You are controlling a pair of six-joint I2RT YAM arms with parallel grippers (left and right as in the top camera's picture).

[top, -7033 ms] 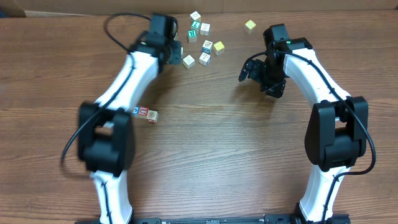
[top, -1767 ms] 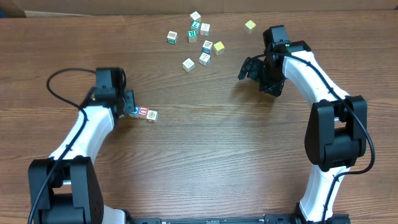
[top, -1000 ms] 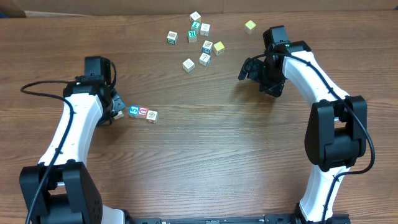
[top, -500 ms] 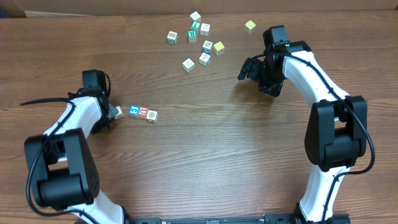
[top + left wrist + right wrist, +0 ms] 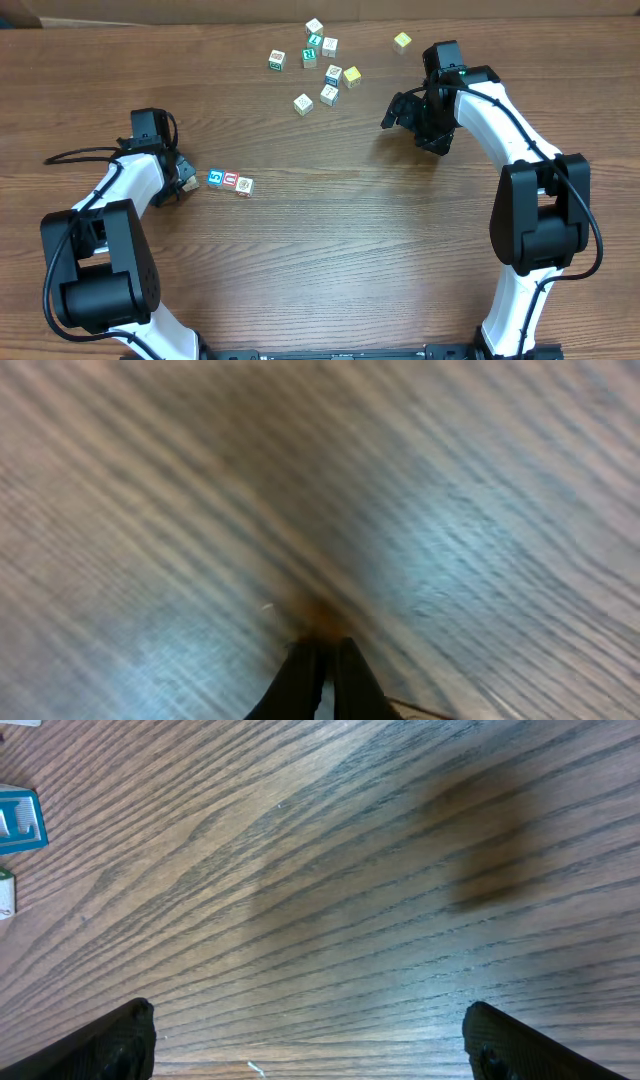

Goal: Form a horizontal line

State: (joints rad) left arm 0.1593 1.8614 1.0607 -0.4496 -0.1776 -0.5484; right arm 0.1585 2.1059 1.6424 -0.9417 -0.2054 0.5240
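While the left gripper [image 5: 184, 180], jaws pressed together, sits at left-centre, the horizontal line [image 5: 230, 181] lies just beside it. Right gripper [image 5: 398, 112]: jaws spread, empty. Row alignment appears in hand; next, nudge the row's left end flush, gently.
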